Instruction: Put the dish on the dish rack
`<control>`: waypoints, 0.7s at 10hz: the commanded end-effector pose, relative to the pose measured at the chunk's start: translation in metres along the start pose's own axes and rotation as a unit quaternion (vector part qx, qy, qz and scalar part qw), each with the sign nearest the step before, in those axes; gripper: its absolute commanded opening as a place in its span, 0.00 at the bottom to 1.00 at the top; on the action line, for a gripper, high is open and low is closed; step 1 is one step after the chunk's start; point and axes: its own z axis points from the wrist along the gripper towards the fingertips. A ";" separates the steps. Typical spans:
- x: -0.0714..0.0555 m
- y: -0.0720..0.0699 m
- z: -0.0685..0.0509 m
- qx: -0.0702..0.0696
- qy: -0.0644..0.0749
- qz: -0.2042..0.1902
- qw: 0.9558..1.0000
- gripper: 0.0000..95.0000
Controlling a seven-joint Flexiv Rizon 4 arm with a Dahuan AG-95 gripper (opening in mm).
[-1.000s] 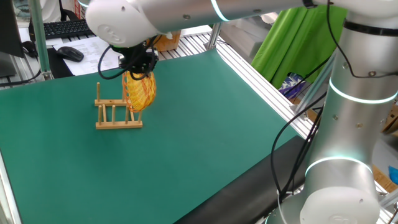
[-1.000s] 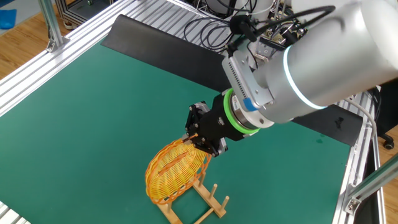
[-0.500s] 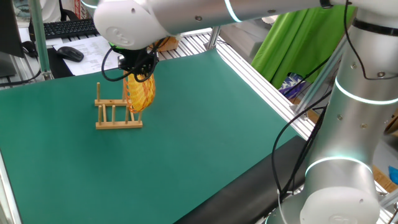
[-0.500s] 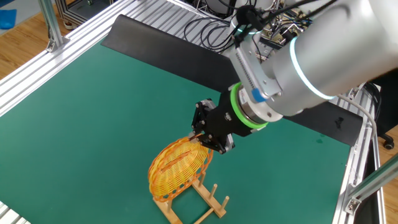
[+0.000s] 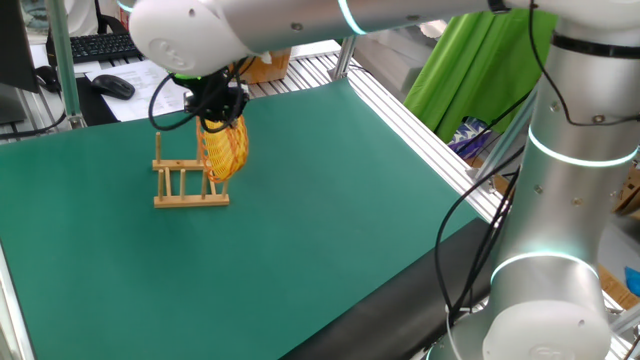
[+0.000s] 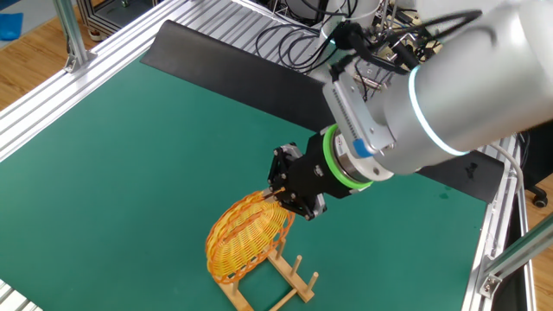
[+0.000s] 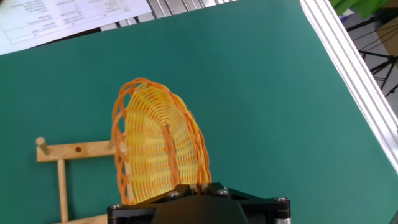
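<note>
Reaching over the big green table [image 5: 330,230], the silver robot arm [image 5: 560,150] bends down to its black gripper [image 6: 281,194]. The gripper is pinched shut on the top edge of the dish [image 6: 246,238], so the dish hangs on its edge, just below the fingers.

The dish is yellow with an orange woven rim. In the hand view the dish [image 7: 158,149] stands up tall right in front of the gripper. Its lower part sits at one end of the dish rack [image 5: 190,185], next to the end pegs. I cannot tell if it rests down in a slot or only leans there.

The rack is small and made of light wood, right under the gripper. The other pegs stand bare, off to one side of the dish.

Lots of open green table lies around the gripper on all sides. Silver metal rails [image 5: 430,120] run along the table edge, well away from it.

Past the far edge sit a black keyboard [image 5: 105,45] and a mouse [image 5: 113,86]. Papers [image 7: 68,18] with printing lie there too, but the words are too small to read.
</note>
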 end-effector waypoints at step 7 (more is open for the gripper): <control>0.000 -0.001 -0.004 -0.046 0.012 0.014 0.999 0.00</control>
